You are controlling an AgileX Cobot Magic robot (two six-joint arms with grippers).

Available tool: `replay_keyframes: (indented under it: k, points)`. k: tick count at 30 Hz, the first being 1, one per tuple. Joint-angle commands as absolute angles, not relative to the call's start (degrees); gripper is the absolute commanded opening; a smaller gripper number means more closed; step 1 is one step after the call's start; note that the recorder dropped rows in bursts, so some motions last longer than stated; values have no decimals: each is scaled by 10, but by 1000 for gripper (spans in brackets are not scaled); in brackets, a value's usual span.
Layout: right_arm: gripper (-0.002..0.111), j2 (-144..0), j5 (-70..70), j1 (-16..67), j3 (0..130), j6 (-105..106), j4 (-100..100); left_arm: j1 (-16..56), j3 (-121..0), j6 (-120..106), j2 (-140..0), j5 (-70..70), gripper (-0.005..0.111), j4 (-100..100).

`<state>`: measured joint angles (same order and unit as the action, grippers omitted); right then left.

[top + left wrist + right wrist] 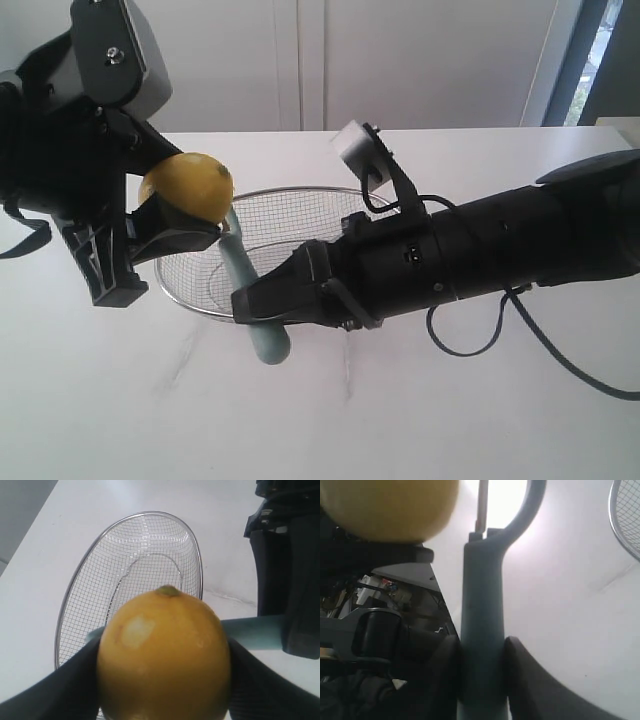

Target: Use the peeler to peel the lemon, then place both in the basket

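Above the white table [420, 410], in the exterior view, the left gripper [182, 208] is clamped around the lemon [190, 182] and holds it in the air by the left end of the basket [300, 192]. The right gripper [262, 298] reaches across in front of the basket and grasps the peeler [268, 344]. The handle end sticks out below the gripper, and the head rises toward the lemon's underside. From here I cannot tell whether blade and fruit touch.

The left wrist view adds what that one hides. The lemon [165, 655] carries a small pale patch on its skin and a greenish nub at its far end. The dark fingers [60, 692] press in on both sides of it. The basket [196, 555] lies beyond it on the table with nothing in it, and the peeler handle [252, 632] passes behind the fruit.

The right wrist view shows the grip itself. Two dark fingers [532, 682] are closed tight on the peeler [481, 630], set upright between them. The blade end is just beside the lemon [390, 505], and a piece of the basket rim [626, 525] shows at the edge.
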<state>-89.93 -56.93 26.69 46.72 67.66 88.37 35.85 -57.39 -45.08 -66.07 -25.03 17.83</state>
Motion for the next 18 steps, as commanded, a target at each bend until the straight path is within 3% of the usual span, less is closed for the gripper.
replay_keyframes:
  k: [1, 18]
  points:
    - [0, -898, -566, 268, 468, 687, 893, 358, -573, -446, -656, -253, 0, 186]
    - [0, -872, -560, 242, 476, 687, 893, 358, -573, -446, -653, -255, 0, 186]
